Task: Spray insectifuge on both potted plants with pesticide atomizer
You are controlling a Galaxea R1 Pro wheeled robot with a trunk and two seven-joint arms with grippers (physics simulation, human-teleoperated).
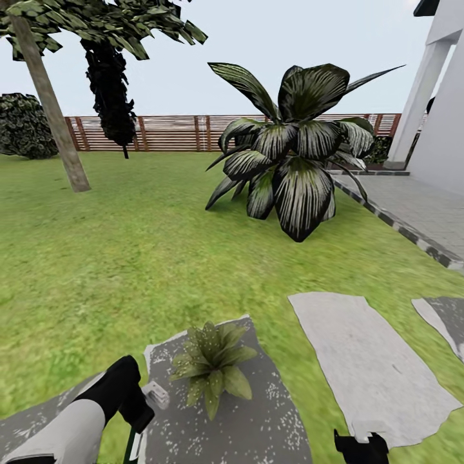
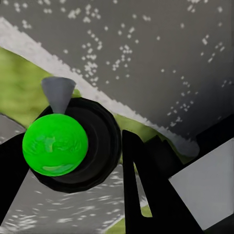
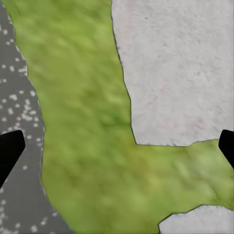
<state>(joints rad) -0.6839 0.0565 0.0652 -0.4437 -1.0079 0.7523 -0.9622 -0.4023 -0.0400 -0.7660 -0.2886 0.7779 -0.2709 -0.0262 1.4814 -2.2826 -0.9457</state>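
Observation:
My left gripper [image 2: 73, 163] is shut on the pesticide atomizer [image 2: 56, 144], whose round black body, bright green cap and grey cone nozzle I see end-on between the black fingers [image 2: 139, 185]. In the head view the left gripper [image 1: 136, 412] hangs low, just left of one potted plant [image 1: 212, 367]. That plant is a small rosette of pointed green leaves on a dark speckled stone slab [image 1: 258, 412]; its pot is hidden by the leaves. My right gripper [image 1: 361, 446] [image 3: 117, 148] is open over grass, holding nothing.
A big dark striped-leaf bush [image 1: 290, 154] stands ahead on the lawn. Pale stepping stones [image 1: 367, 361] lie to the right, with a paved path [image 1: 419, 212] and white house [image 1: 444, 116] beyond. A tree trunk [image 1: 51, 109] and the brown slatted fence [image 1: 167, 132] are further back.

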